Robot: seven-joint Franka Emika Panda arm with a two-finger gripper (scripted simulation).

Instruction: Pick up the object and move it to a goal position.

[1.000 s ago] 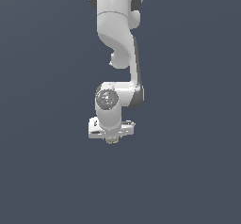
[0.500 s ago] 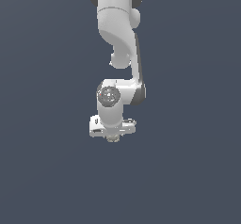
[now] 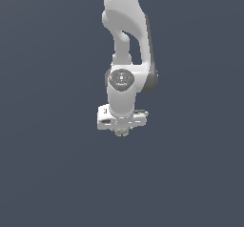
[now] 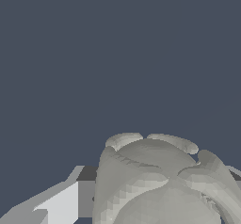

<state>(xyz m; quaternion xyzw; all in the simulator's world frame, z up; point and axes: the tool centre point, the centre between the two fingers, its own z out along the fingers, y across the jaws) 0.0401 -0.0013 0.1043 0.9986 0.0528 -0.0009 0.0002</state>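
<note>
The white arm hangs down the middle of the exterior view. Its gripper (image 3: 122, 131) sits below the white hand bar. A small pale grey-beige lump, the object (image 3: 122, 132), pokes out just under the hand, mostly hidden by it. In the wrist view the object (image 4: 160, 180) fills the lower part of the picture, a mottled faceted lump held close to the camera, with one finger (image 4: 61, 204) against its side. The gripper is shut on the object and holds it above the plain dark surface.
A plain dark blue-grey ground (image 3: 47, 173) fills both views. No other objects, edges or goal marker show.
The arm and the held object have barely moved; the hand sits at nearly the same spot, a little higher in the view and slightly to the right.
</note>
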